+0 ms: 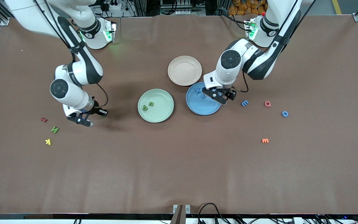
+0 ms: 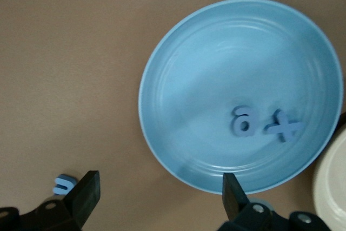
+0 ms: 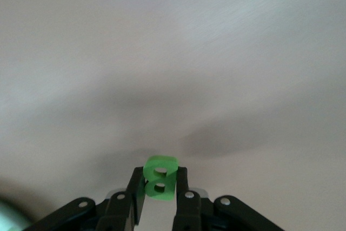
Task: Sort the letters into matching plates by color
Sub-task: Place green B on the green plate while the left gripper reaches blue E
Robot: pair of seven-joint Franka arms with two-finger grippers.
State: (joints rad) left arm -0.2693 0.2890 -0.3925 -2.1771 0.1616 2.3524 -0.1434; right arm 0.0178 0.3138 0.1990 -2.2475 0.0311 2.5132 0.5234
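Observation:
My right gripper (image 1: 85, 122) hangs over bare table toward the right arm's end, shut on a green letter B (image 3: 158, 167). My left gripper (image 1: 221, 97) is open and empty above the rim of the blue plate (image 1: 205, 109), its fingers (image 2: 86, 193) spread wide. Two blue letters (image 2: 243, 121) (image 2: 282, 126) lie in that plate. The mint green plate (image 1: 164, 109) holds two green letters (image 1: 150, 104) (image 1: 145, 108). A green N (image 1: 54, 129) lies on the table, as do a blue E (image 1: 244, 103) beside the left gripper and another blue letter (image 1: 285, 114).
A beige-pink plate (image 1: 184, 70) touches the blue plate, farther from the front camera. A red letter (image 1: 43, 119) and a yellow K (image 1: 48, 142) lie near the green N. A pink Q (image 1: 267, 104) and an orange E (image 1: 265, 141) lie toward the left arm's end.

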